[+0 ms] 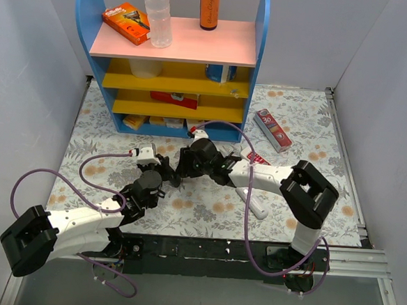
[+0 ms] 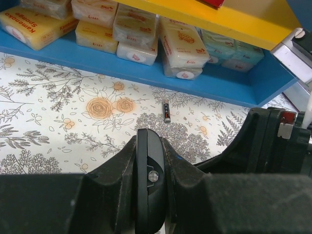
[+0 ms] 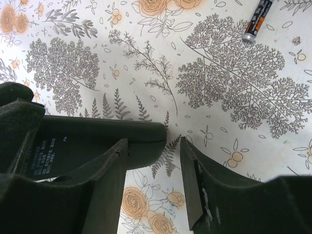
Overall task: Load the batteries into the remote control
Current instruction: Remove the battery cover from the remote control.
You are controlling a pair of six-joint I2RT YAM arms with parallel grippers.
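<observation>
My left gripper [image 2: 151, 146] is shut on a black remote control [image 2: 148, 180], held on edge well above the floral table. One small dark and orange battery [image 2: 166, 110] lies on the table beyond it, near the blue shelf base. In the right wrist view the same battery [image 3: 257, 19] lies at the top right. My right gripper [image 3: 153, 161] is open, and the rounded end of the remote control [image 3: 97, 141] reaches past its left finger into the gap without touching the right finger. From above, the left gripper [image 1: 166, 169] and the right gripper [image 1: 183, 166] meet at the table's middle.
A blue and yellow shelf unit [image 1: 175, 53] stands at the back, with wrapped sponges [image 2: 131, 34] on its lowest level. A long red-and-white box [image 1: 272, 129] lies at the right. A white oblong object [image 1: 254, 203] lies under the right arm.
</observation>
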